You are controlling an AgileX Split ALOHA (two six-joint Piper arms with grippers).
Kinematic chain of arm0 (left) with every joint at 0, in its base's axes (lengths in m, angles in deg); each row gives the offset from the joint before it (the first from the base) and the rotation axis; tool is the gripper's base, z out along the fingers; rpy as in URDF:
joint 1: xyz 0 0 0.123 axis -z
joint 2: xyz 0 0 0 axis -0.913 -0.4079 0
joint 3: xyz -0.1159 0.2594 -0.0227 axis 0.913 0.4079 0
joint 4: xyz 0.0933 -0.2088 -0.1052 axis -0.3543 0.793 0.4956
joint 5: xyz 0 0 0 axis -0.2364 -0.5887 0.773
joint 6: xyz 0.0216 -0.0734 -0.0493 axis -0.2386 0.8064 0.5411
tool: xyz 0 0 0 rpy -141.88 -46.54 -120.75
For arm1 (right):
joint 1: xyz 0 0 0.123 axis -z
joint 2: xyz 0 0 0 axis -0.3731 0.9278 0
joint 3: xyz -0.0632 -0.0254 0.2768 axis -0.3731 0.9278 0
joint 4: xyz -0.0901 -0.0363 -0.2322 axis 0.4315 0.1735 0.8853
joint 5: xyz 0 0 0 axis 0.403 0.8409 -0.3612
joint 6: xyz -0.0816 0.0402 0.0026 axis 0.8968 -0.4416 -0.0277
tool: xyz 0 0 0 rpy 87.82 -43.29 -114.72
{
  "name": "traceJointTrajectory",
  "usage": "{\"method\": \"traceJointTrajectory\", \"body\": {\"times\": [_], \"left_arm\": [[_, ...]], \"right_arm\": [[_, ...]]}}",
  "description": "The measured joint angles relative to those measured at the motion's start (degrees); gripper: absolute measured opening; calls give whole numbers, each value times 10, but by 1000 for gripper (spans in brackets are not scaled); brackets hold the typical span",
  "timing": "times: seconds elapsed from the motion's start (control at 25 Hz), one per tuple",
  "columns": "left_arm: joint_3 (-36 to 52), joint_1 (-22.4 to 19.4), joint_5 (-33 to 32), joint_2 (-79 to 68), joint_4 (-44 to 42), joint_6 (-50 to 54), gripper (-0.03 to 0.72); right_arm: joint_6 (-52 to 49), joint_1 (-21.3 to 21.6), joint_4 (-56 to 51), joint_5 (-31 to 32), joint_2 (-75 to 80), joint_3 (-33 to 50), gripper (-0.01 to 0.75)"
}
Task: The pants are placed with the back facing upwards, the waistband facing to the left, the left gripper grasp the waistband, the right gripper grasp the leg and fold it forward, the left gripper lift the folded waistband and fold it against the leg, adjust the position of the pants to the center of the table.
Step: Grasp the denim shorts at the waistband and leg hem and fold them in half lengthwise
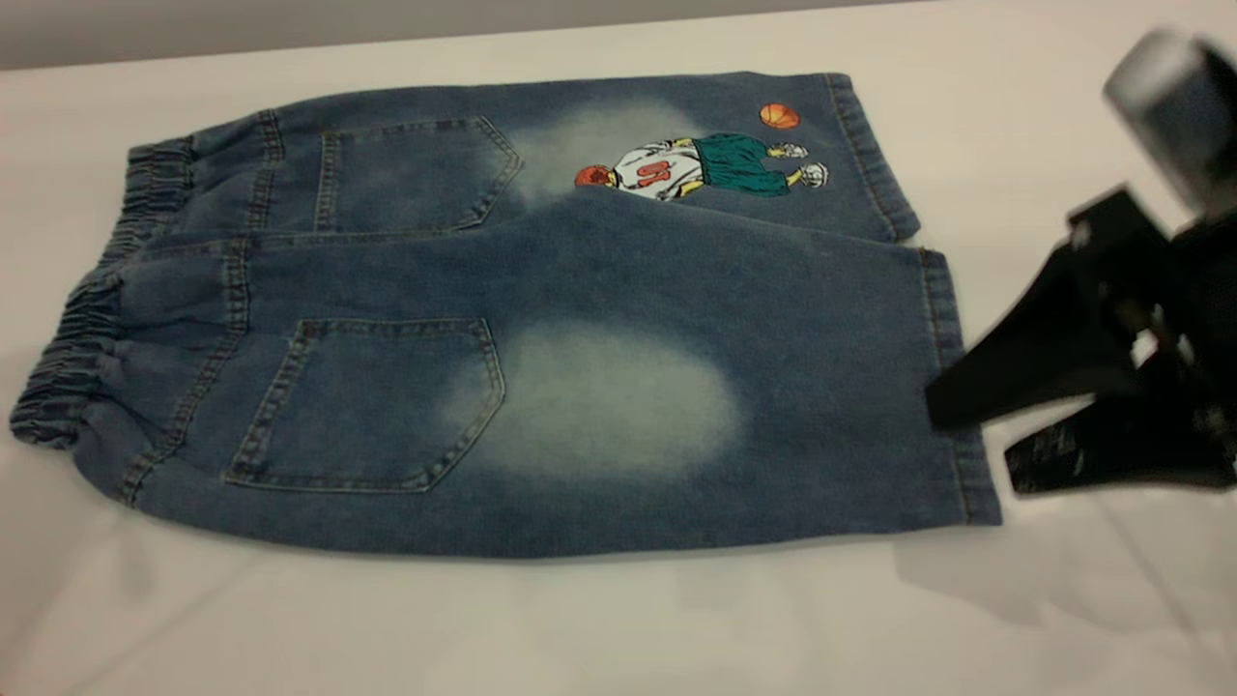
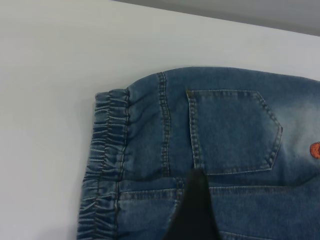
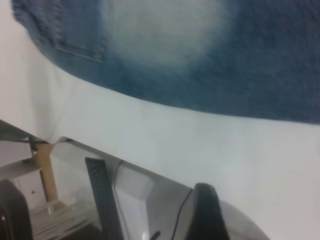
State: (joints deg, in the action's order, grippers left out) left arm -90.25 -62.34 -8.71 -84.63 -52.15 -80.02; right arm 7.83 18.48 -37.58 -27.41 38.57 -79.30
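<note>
The pants [image 1: 580, 261] lie flat on the table [image 1: 580, 619], back up, both patch pockets showing. The gathered waistband [image 1: 77, 338] is at the left. The far leg carries the basketball-player print [image 1: 705, 166]. The near leg [image 1: 821, 387] has a large pale oval patch. My right gripper [image 1: 971, 443] hangs open at this leg's hem, its upper fingertip [image 1: 942, 406] overlapping the hem edge and holding nothing. In the left wrist view my left gripper [image 2: 250, 222] hovers over the seat beside the waistband [image 2: 102, 165]; one black finger [image 2: 196, 210] shows, the other is out of frame.
Bare white table surrounds the pants on all sides. In the right wrist view the table's near edge [image 3: 100, 150] shows, with a black keyboard [image 3: 102, 200] and a wooden stand [image 3: 45, 170] below it.
</note>
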Motion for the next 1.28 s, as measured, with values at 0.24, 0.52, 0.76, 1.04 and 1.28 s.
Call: {"method": "traceJointTrajectory", "body": {"times": [0.24, 0.52, 0.76, 1.04, 1.28], "left_arm": [[0, 0, 0, 0, 0, 0, 549], [0, 0, 0, 0, 0, 0, 549], [0, 0, 0, 0, 0, 0, 549], [0, 0, 0, 0, 0, 0, 549], [0, 0, 0, 0, 0, 0, 549]], "right_arm": [[71, 0, -57, -1, 92, -1, 431], [136, 0, -111, 1, 140, -3, 431], [143, 0, -115, 7, 171, -31, 431], [143, 0, -108, 27, 200, -66, 428], [143, 0, -116, 21, 201, -102, 427]]}}
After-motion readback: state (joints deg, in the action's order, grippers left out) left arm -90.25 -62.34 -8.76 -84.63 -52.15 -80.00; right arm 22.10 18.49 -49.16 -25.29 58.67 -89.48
